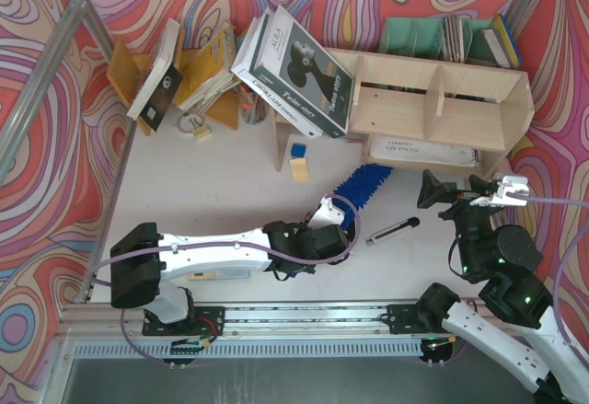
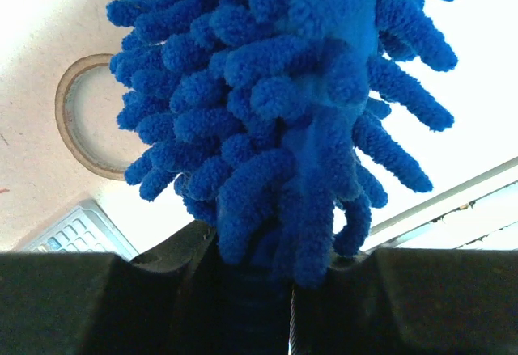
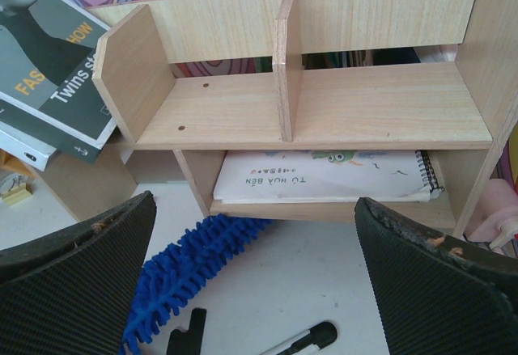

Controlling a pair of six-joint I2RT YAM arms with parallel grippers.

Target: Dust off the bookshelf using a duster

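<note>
Pinching the duster (image 1: pixel 364 184) near the base of its fluffy head, left end effector (image 2: pixel 287 290) is pressed tight on it, so the head sticks out ahead, tip just short of the bookshelf (image 3: pixel 324 104) lower tier, likely lined up to sweep there first. Right end effector (image 3: pixel 255 209) is spread wide and holds nothing, with the shelf straight ahead and the duster head ahead-left, probably parked back to leave the sweep path free. Utility knife (image 1: pixel 391 231) lies on the counter (image 1: pixel 212 192) between both end effectors
</note>
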